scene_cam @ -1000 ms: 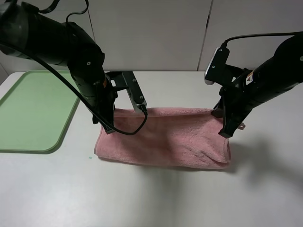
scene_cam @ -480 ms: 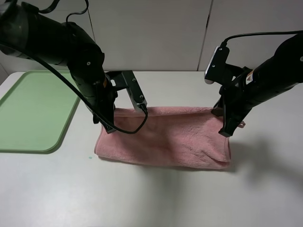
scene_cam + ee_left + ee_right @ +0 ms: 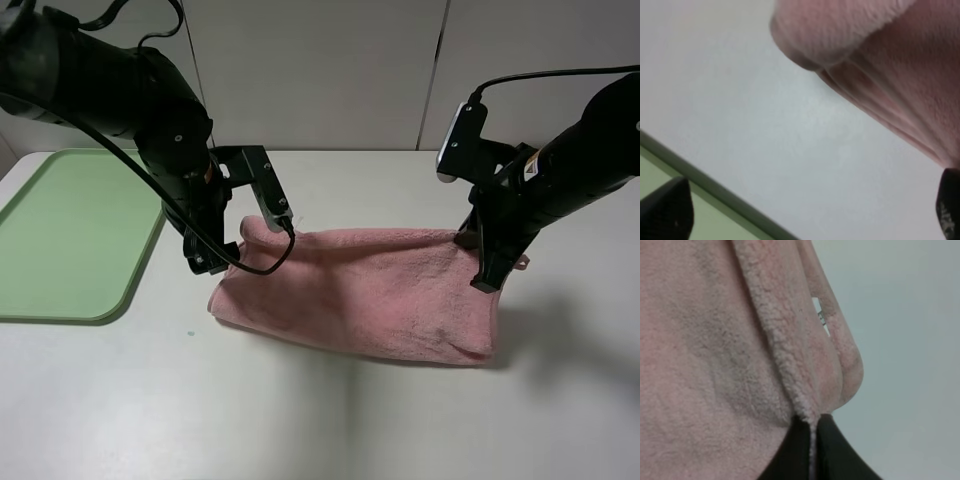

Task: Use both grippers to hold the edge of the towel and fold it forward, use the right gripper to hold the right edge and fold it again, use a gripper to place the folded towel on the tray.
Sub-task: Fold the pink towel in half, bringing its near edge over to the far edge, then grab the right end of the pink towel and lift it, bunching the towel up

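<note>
Between the jaws of the left gripper (image 3: 807, 207) nothing is held: they stand wide apart over bare table (image 3: 350, 420). The nearest corner of the towel (image 3: 370, 290) bulges just beyond their tips. On that gripper's outer side lies the tray (image 3: 60, 240), its rim passing close under one jaw.

At the right gripper (image 3: 811, 440) the jaws are clenched on the hem (image 3: 775, 345) at the towel's far end, and the cloth runs away from them in stacked layers. Between the two tools the towel lies doubled in a long band on the table, near the tray but not on it.

Judging by the doubled layers, the forward fold looks finished. The second fold, from the right gripper's end across toward the left one, is not yet made. Placing the towel on the tray also remains.
</note>
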`<state>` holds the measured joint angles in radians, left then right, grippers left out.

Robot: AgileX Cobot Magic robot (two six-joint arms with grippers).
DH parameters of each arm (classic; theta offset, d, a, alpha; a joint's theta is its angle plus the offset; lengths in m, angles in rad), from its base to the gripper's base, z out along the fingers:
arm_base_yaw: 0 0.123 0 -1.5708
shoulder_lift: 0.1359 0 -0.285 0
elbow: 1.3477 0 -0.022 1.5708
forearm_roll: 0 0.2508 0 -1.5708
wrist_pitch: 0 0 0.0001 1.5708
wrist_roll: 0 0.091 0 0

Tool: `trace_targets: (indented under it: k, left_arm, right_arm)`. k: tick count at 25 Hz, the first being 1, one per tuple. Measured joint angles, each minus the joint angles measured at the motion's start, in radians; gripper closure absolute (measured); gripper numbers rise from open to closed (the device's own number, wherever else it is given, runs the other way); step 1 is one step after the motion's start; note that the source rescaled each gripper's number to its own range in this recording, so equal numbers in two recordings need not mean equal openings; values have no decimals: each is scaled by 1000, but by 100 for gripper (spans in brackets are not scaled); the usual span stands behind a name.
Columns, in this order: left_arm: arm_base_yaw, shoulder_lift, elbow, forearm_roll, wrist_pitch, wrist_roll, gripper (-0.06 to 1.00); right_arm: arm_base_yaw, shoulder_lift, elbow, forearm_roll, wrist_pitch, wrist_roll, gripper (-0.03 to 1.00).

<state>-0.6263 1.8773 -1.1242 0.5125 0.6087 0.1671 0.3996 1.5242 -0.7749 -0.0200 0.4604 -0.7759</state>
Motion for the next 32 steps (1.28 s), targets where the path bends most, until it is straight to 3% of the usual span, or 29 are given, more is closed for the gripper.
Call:
trace_targets:
  k: [12, 13, 14, 15, 17, 19, 22, 32]
  left_arm:
    - [1, 0, 0, 1, -12, -3, -5]
    - [1, 0, 0, 1, -13, -3, -5]
    - [1, 0, 0, 1, -14, -3, -5]
    - [1, 0, 0, 1, -14, -3, -5]
    - [1, 0, 0, 1, -15, -3, -5]
    - [1, 0, 0, 1, -15, -3, -5]
    - [1, 0, 0, 1, -15, -3, -5]
    - [1, 0, 0, 1, -15, -3, -5]
  right_arm:
    - [0, 0, 0, -2, 1, 0, 96]
    - [0, 0, 0, -2, 1, 0, 91]
    - [0, 0, 0, -2, 1, 0, 79]
    - [0, 0, 0, -2, -3, 0, 64]
    - [0, 0, 0, -2, -23, 1, 23]
    - [0, 0, 0, -2, -56, 6, 7]
    - [0, 0, 0, -3, -84, 8, -1]
    - [0, 0, 0, -3, -86, 20, -3]
